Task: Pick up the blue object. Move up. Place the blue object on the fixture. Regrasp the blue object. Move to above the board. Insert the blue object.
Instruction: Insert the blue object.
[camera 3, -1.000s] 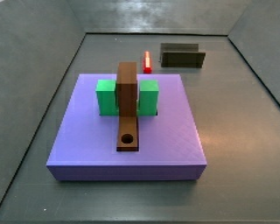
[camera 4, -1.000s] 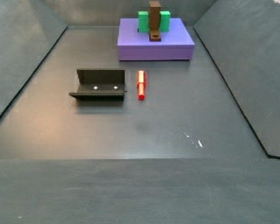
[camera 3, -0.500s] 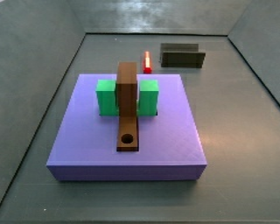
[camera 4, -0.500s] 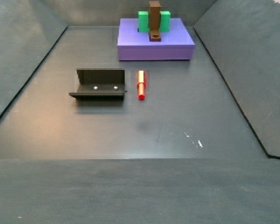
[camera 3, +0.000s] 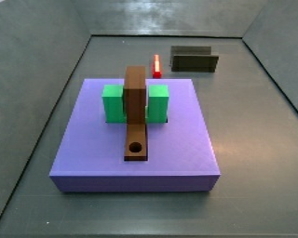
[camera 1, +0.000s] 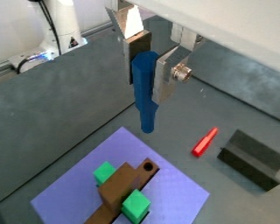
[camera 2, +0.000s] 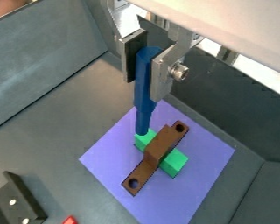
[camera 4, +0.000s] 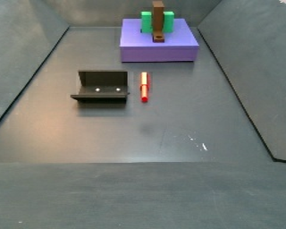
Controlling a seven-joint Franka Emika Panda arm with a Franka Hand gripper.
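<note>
In both wrist views my gripper (camera 1: 149, 77) (camera 2: 146, 68) is shut on the blue object (camera 1: 145, 92) (camera 2: 143, 87), a slim blue peg that hangs point down from between the silver fingers (camera 1: 170, 73). It hangs high above the lavender board (camera 1: 180, 186) (camera 2: 208, 152). The dark fixture (camera 1: 252, 157) (camera 2: 13, 202) stands on the floor off the board. Both side views show the board (camera 3: 177, 149) (camera 4: 138, 46) and the fixture (camera 3: 196, 59) (camera 4: 101, 87), but neither the gripper nor the blue object.
A red peg (camera 3: 156, 65) (camera 4: 145, 86) lies on the grey floor between the fixture and the board; it also shows in a wrist view (camera 1: 206, 142). Green blocks (camera 3: 113, 103) (camera 1: 105, 173) flank the brown bar. Grey walls enclose the floor.
</note>
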